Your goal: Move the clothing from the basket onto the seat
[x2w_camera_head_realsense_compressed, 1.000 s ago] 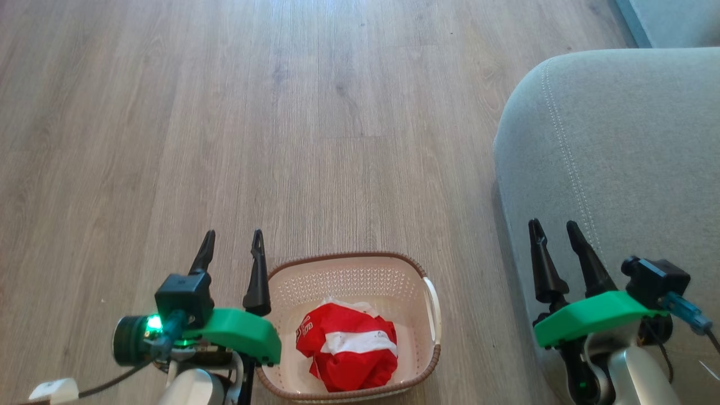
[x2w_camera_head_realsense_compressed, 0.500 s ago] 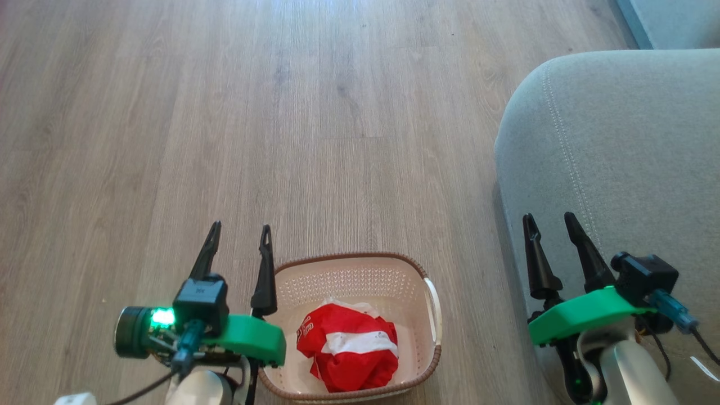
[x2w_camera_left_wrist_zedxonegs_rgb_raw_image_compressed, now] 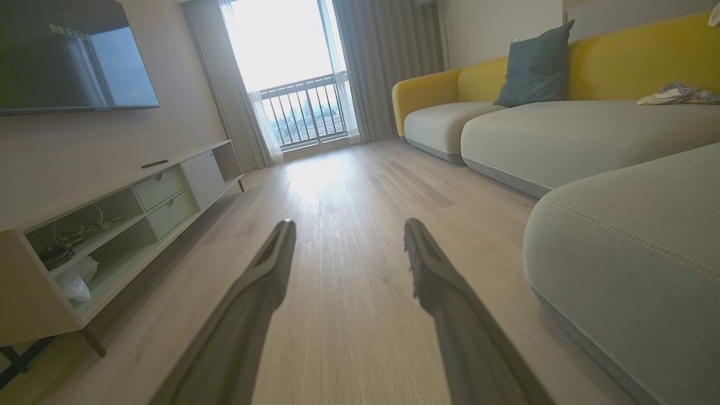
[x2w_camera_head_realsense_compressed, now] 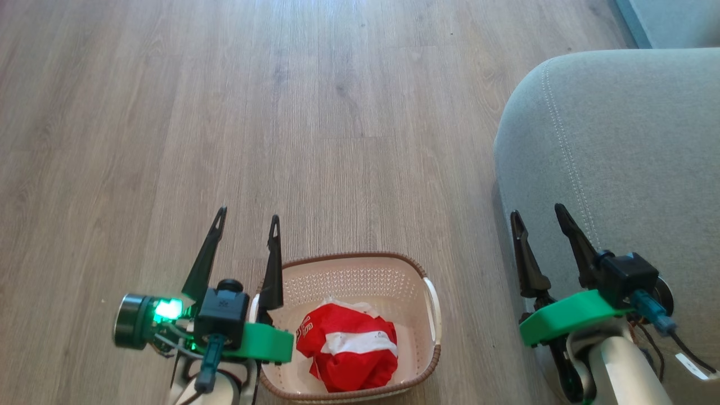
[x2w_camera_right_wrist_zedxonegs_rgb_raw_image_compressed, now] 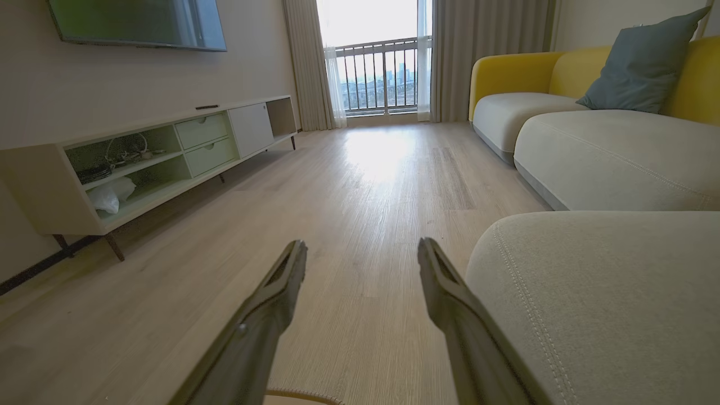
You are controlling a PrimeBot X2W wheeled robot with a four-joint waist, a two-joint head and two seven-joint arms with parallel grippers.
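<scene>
The clothing (x2w_camera_head_realsense_compressed: 349,351), a crumpled red bundle with white bands, lies in the bottom of the basket (x2w_camera_head_realsense_compressed: 349,278). The basket stands on the wood floor (x2w_camera_head_realsense_compressed: 315,112) directly in front of the robot, near the seat (x2w_camera_head_realsense_compressed: 630,157). Whether the bundle is one garment or two is hard to tell from above. The left gripper (x2w_camera_head_realsense_compressed: 249,212) hangs by the basket's left rim, its fingers spread apart and holding nothing. The right gripper (x2w_camera_head_realsense_compressed: 535,209), likewise spread and empty, is raised at the near edge of the seat. Both point forward along the floor rather than down (the wrist views look across the room toward a sunlit balcony door (x2w_camera_left_wrist_zedxonegs_rgb_raw_image_compressed: 292,73)), which suggests a ready stance ahead of the first reach. Nothing has yet been moved, and the basket's place close to the seat should keep the carry short.
</scene>
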